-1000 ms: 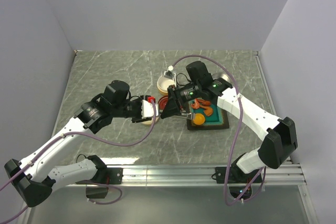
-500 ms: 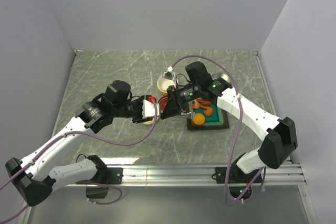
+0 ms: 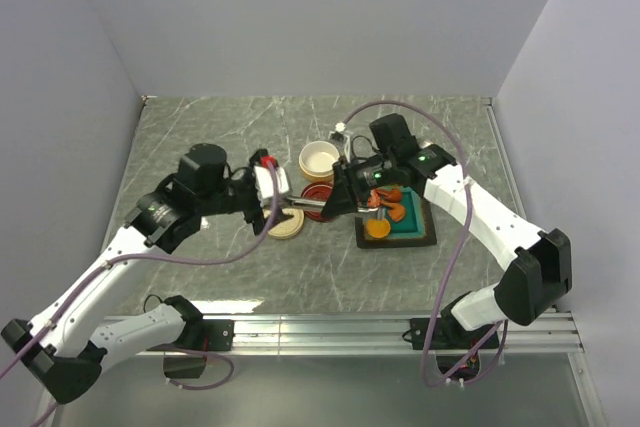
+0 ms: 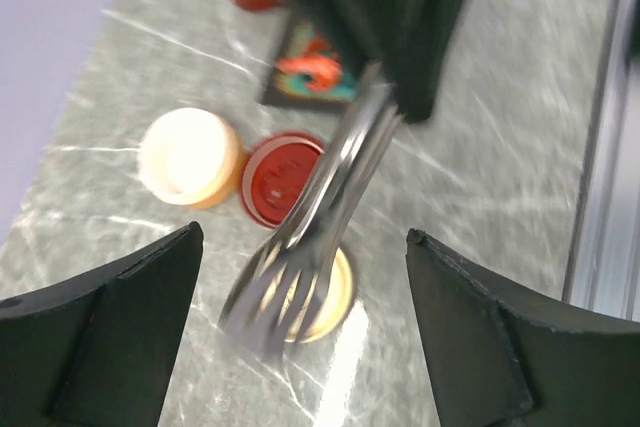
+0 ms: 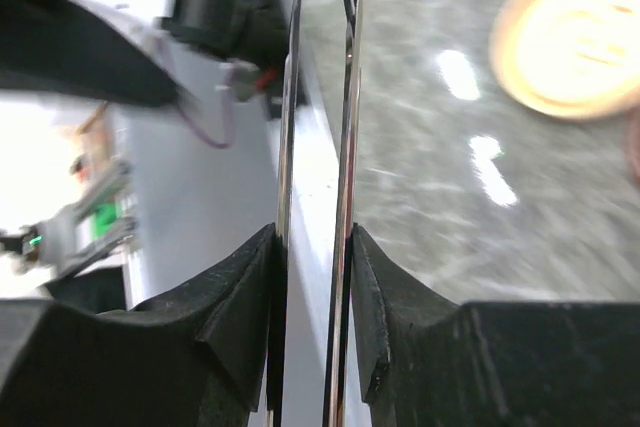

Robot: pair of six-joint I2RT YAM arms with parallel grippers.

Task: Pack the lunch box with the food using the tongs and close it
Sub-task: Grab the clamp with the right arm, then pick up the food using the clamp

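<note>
L tool (image 3: 272, 185) has let go and drawn back, jaws spread wide.
Beside teal tray (image 3: 425, 235), R tool (image 3: 345, 194) pinches the tongs (image 3: 305, 205) across both arms (tips free, so a squeeze shuts them); food (image 3: 378, 228) lies on tray, not yet packed.

bright o/h light, glare on table (image 3: 200, 142), wrist cams v. blurry
</note>
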